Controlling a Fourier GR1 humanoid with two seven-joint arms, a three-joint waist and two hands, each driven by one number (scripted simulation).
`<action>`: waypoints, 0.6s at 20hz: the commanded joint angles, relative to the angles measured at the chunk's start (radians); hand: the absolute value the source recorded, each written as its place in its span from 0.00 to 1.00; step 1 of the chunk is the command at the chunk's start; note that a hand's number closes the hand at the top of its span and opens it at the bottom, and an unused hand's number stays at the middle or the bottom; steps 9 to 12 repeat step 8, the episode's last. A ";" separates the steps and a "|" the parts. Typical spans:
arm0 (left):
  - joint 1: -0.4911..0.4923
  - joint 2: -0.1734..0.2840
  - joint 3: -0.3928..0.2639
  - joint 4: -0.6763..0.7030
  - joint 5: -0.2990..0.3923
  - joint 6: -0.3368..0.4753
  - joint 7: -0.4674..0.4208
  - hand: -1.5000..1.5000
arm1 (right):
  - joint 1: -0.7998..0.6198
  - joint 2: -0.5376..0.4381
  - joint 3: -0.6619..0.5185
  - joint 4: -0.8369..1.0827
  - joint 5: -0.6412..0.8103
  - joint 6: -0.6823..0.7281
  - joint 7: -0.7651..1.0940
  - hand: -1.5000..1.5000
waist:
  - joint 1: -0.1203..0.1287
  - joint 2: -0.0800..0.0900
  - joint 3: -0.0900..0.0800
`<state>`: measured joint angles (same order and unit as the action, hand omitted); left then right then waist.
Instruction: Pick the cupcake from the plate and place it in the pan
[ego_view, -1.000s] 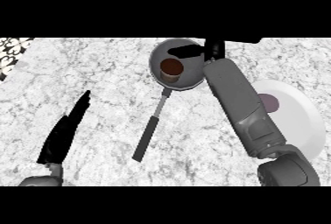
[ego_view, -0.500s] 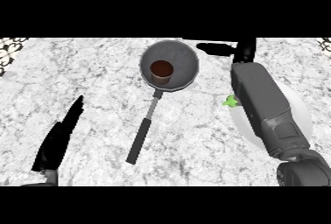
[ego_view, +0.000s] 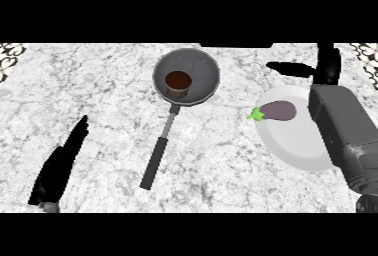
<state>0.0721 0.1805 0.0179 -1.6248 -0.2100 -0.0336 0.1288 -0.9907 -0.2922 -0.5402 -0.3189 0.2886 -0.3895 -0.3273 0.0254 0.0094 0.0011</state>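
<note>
The cupcake (ego_view: 178, 82) already sits in the pan (ego_view: 199, 62) near the table's far edge, so the task looks done; both hands, right (ego_view: 322, 70) and left (ego_view: 63, 162), are open and hold nothing.

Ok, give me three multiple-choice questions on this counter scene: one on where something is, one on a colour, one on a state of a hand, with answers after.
1. Where is the cupcake?
A. on the plate
B. in the pan
C. on the bare counter

2. What colour is the plate?
A. white
B. red
C. black

3. How is the right hand?
A. curled round the cupcake
B. open, holding nothing
C. gripping the pan's handle

Answers:
1. B: the brown cupcake sits inside the pan.
2. A: the plate is white, with a purple eggplant on it.
3. B: its fingers are straight, above the plate, apart from the pan.
</note>
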 joint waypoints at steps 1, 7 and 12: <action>-0.010 -0.014 -0.015 -0.025 -0.027 0.016 0.041 0.50 | 0.042 -0.095 -0.006 0.011 -0.024 0.103 -0.031 0.00 | -0.004 -0.001 0.000; 0.008 -0.029 -0.002 0.032 -0.025 0.015 -0.027 0.50 | 0.076 -0.175 0.013 -0.010 -0.048 0.215 -0.019 0.00 | -0.008 -0.003 0.000; -0.010 -0.003 0.029 0.024 0.005 -0.013 -0.004 0.50 | 0.134 -0.132 0.019 -0.028 -0.062 0.224 -0.062 0.00 | -0.013 -0.005 0.000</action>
